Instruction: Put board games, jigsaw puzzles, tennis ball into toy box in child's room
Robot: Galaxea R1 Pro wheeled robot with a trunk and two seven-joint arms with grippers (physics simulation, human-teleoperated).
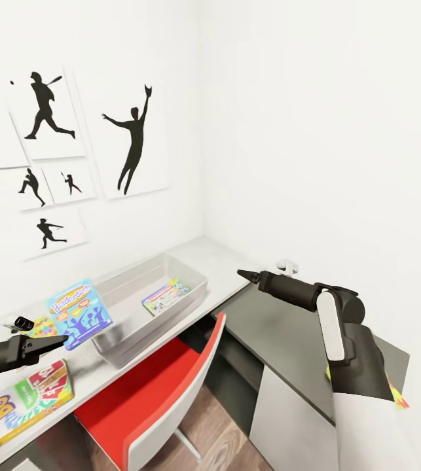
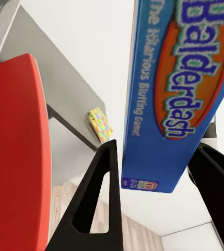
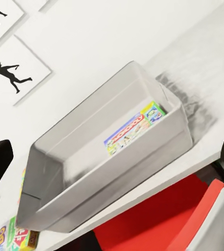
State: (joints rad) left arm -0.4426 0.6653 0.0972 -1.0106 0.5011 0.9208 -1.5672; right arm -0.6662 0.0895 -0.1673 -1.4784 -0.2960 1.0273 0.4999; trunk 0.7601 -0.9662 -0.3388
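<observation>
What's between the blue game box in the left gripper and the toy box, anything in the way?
Nothing visible. The left gripper holds the blue game box right beside the toy box, whose open top holds just the Monopoly box lying flat toward its far end.

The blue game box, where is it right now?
In the head view the blue game box is at the left, held in the left pincer above the table, just beside the near end of the toy box.
</observation>
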